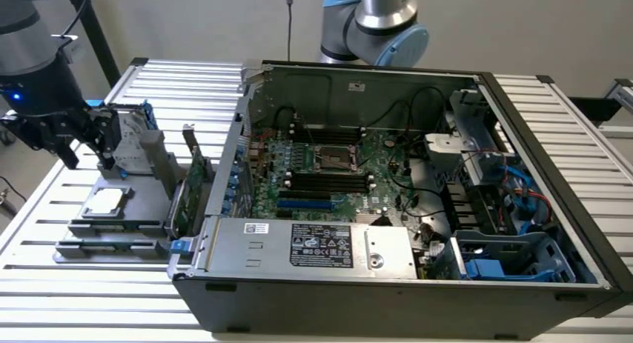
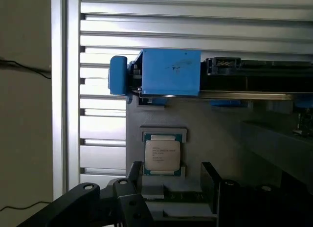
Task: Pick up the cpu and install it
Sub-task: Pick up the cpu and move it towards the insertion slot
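Note:
The cpu [image 1: 107,202] is a small flat square chip with a shiny silver top, lying in a recess of the grey holder [image 1: 148,202] at the exterior view's left. My gripper [image 1: 89,162] hangs above the holder, a little behind the cpu and clear of it. Its black fingers stand open with nothing between them. In the wrist view the cpu [image 2: 163,156] lies just ahead of my gripper [image 2: 171,185], whose two fingers [image 2: 134,175] are spread wider than the chip. The motherboard's cpu socket [image 1: 331,159] sits inside the open computer case [image 1: 396,284].
A silver hard drive in a blue bracket [image 2: 168,73] stands upright on the holder behind the cpu. Green circuit cards [image 1: 193,184] stand between the holder and the case wall. A power supply [image 1: 316,243] lies along the case front. Everything rests on a slatted metal table [image 1: 89,284].

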Controlling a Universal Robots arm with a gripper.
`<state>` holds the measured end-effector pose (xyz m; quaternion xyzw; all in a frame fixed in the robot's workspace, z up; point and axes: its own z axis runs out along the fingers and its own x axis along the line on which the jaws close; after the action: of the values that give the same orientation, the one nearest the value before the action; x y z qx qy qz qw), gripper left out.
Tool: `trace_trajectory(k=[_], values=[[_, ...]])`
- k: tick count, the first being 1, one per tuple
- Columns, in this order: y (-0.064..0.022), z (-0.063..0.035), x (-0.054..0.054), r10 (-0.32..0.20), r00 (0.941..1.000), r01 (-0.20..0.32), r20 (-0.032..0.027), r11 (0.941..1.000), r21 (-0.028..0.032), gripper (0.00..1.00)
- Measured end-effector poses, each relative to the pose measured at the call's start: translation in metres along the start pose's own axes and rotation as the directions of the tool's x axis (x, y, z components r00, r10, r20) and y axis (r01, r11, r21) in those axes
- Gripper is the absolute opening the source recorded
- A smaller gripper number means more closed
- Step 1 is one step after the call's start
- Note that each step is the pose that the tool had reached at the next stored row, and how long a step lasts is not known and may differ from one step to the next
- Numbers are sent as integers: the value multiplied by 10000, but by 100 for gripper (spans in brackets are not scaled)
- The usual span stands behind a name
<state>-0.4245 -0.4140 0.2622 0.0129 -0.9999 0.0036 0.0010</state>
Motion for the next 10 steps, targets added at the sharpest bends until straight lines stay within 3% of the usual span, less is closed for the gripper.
trace_trajectory(k=[10], values=[[-30,182,-2,-4,10000,4,-14,10000,0,60]])
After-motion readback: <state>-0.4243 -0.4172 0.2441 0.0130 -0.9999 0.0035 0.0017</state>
